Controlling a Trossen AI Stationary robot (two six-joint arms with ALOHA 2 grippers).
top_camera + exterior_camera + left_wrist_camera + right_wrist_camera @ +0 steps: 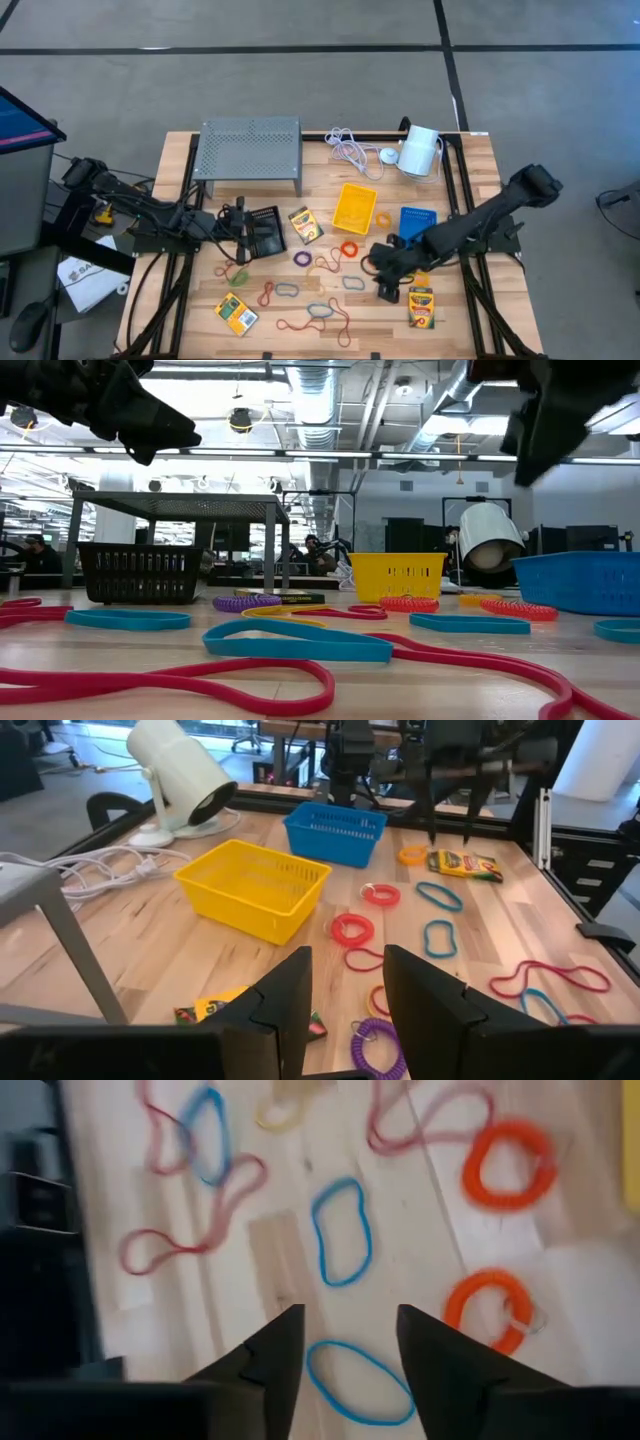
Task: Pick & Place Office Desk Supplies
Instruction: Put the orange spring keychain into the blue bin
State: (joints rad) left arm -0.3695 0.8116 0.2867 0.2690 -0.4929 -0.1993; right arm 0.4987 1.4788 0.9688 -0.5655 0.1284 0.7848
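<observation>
High view frames show a wooden desk (200, 300) strewn with coloured rubber-band loops (330, 262), three crayon boxes and three small bins. The left end effector (243, 228) is held at the black bin (266, 230) on the desk's left side, its fingers (285, 1005) seen apart with nothing between them. The right end effector (386, 285) is held low over the loops on the right side, beside the crayon box (421, 307) near the front edge; its fingers (275, 1355) are seen apart and empty, with a blue loop (358, 1381) lying on the wood just under them. The yellow bin (354, 205) and the blue bin (417, 222) are placed side by side behind the loops, and a second crayon box (304, 225) lies between the black and yellow bins. A third crayon box (236, 314) is found near the front left corner. Printing is visible on the box faces, and the word "Crayola" can be made out. A grey perforated stand (250, 150), a white cable (350, 150) and a white cylinder (420, 152) are set along the far edge.
</observation>
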